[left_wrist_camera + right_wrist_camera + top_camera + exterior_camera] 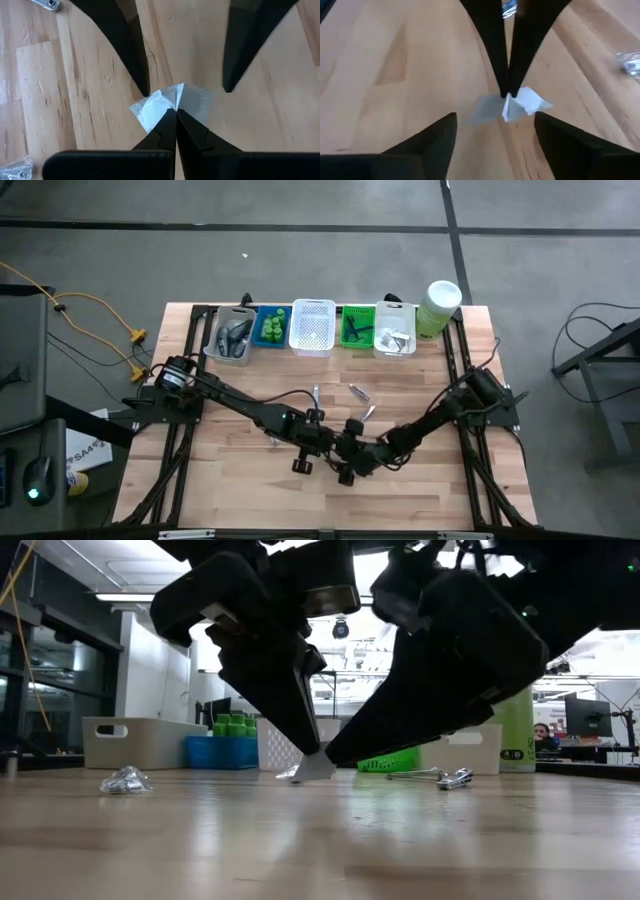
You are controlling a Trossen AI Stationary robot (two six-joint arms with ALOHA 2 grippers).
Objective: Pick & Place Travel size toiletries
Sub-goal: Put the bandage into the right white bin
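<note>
A small flat white sachet [155, 107] sits near the table's middle, a little toward the near edge, and is creased upward into a ridge. My left gripper [176, 111] is shut on it from above. My right gripper [495, 117] is open, with one finger on either side of the sachet and the left gripper's tips between them. Whether those fingers touch the sachet, I cannot tell. In the high view both grippers [355, 454] meet and hide the sachet. Several silvery tubes [358, 392] lie loose on the wood farther back. My left gripper pinches the sachet's raised middle fold [178, 98] between its two shut fingertips. The fingers come from above, slanting down. In the low view the sachet [312, 768] hangs at the fingertip, with its lower edge at the tabletop or just above it.
A row of baskets stands along the far edge: clear [232, 335], blue [271, 327], white [312, 328], green [357, 328] and clear [395, 332]. A pale-green canister [440, 305] is at the row's right end. Bare wood lies to the left and right of the grippers.
</note>
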